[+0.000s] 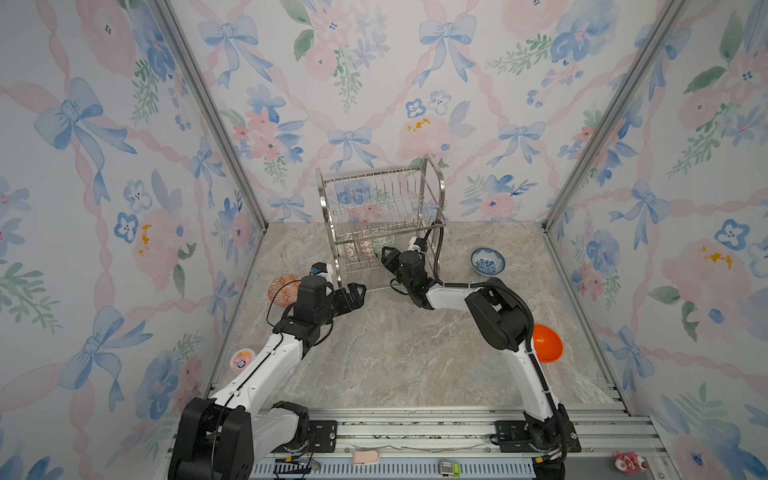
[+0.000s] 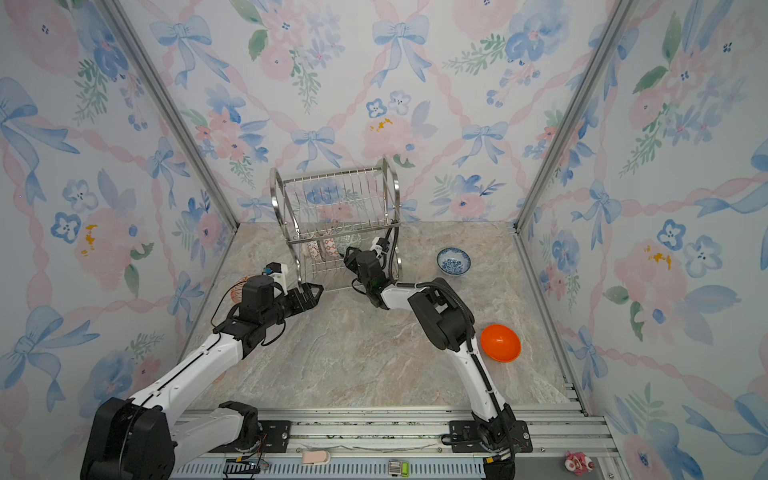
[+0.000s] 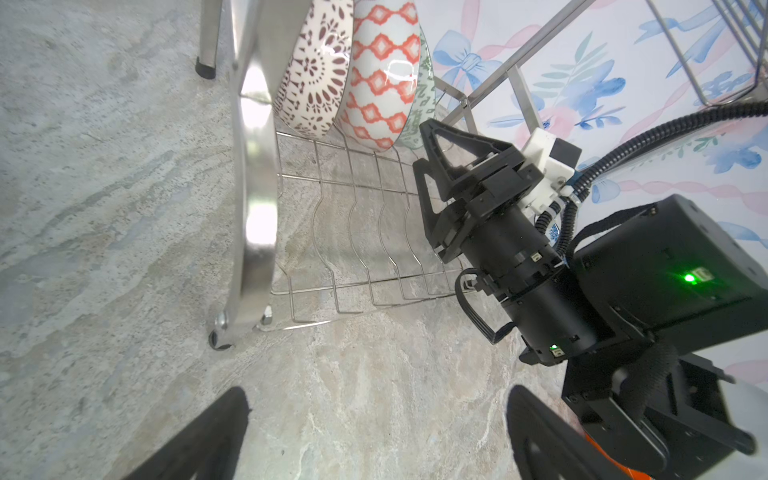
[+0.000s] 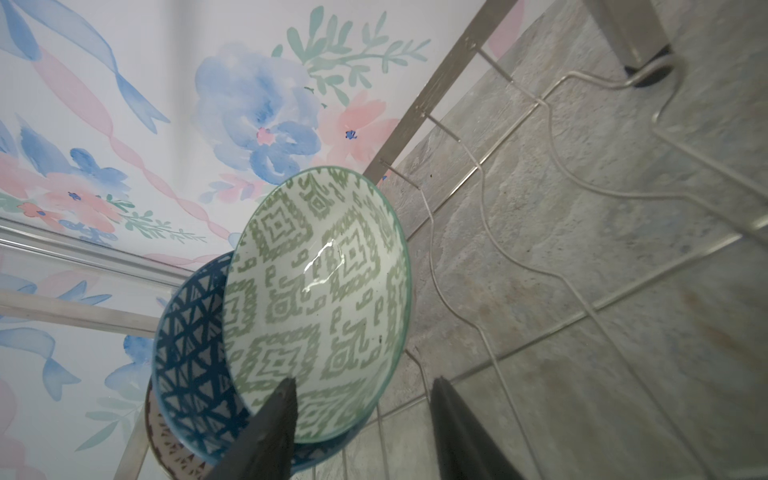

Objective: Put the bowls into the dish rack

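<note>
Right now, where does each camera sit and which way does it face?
Both top views: high at the front, looking down toward the back wall; dish rack, both arms show.
Left wrist: on the left arm, facing the rack's lower tier; open left hand at frame edge, right hand too.
Right wrist: on the right arm, facing the green-patterned bowl; own fingers show.
Shared: both wrist views see that bowl in the rack.

Tabletop (image 1: 415, 353): grey marble pattern.
Walls (image 1: 374, 83): floral wallpaper, blue bows.
Pink tub (image 1: 242, 359): left table edge.
Pink toy (image 1: 629, 462): front ledge (image 1: 415, 456), right corner.
Peach pad (image 1: 365, 457): same ledge, mid-left.
</note>
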Motion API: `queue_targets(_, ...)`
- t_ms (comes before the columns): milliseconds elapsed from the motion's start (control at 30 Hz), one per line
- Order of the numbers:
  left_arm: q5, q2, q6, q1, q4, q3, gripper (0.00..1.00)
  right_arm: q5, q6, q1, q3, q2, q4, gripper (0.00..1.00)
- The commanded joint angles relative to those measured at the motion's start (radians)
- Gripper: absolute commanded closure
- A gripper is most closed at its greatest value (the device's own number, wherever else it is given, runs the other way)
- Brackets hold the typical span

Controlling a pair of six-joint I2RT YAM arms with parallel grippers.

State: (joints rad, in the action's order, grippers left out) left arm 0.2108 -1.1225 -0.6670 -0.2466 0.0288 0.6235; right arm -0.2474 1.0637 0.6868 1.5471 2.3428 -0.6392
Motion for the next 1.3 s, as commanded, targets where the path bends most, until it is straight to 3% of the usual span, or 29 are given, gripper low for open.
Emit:
queue_targets(0,0.015,0.008,-0.004,0.009,0.024,-0.015,0.02,-0.024,-0.035,-0.023,0.044,-0.014,0.065,0.45)
queue_targets(300,0.012,0.01,-0.003,0.009,0.023,-0.017,0.02,-0.007,-0.018,-0.027,0.161,0.063,0.148,0.43)
queue_targets(700,0.018,0.014,-0.005,0.01,0.025,-0.015,0.02,-0.02,-0.01,-0.026,0.197,0.121,0.198,0.44)
queue_targets(1267,0.021,0.028,-0.006,0.011,0.026,-0.019,0.02,-0.013,-0.011,-0.023,0.253,0.177,0.236,0.63)
